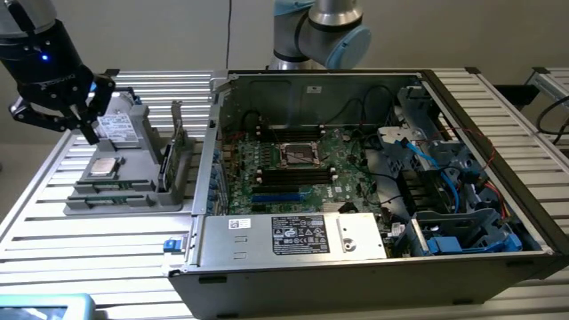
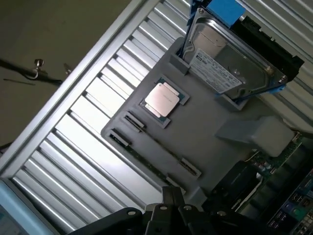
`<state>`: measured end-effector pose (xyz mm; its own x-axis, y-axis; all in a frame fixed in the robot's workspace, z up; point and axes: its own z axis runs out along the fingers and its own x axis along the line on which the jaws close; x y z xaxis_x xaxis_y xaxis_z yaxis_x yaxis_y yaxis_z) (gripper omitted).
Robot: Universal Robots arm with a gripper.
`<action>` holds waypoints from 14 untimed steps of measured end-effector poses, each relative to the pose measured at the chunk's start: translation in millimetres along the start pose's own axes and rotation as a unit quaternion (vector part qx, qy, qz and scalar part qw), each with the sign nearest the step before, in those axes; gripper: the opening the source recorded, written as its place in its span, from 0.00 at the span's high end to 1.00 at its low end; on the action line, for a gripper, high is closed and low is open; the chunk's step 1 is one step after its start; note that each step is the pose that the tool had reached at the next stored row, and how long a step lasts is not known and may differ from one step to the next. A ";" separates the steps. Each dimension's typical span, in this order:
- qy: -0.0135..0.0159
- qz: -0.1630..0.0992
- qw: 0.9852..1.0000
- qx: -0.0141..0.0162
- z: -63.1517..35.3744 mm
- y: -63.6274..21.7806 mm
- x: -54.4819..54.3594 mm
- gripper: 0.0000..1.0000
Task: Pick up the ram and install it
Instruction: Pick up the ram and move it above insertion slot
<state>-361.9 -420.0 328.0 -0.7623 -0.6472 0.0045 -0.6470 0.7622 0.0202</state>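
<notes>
Gripper (image 2: 168,196) is pinched shut and empty over the tray (image 2: 205,132). Ram (image 1: 111,185) looks seated on edge in the tray's front slots. We'd centre on its length, then grip mid-stick, square.

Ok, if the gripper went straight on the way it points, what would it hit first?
Most likely the grey parts tray, on bare plastic near the processor chip and hard drive. The shut gripper hangs above it, but depth is unclear, so the exact spot is a guess.
</notes>
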 end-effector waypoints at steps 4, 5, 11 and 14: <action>0.001 -0.037 0.999 0.000 0.1 -0.1 0.0 0.89; 0.001 -0.046 0.999 0.000 0.1 -0.1 0.0 0.89; 0.002 -0.100 0.995 0.000 0.3 0.0 0.0 0.89; 0.003 -0.127 0.992 0.001 0.5 0.0 0.0 0.89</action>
<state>-361.9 -420.0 327.5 -0.5751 -0.8181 0.0047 -0.8179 0.5751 0.0203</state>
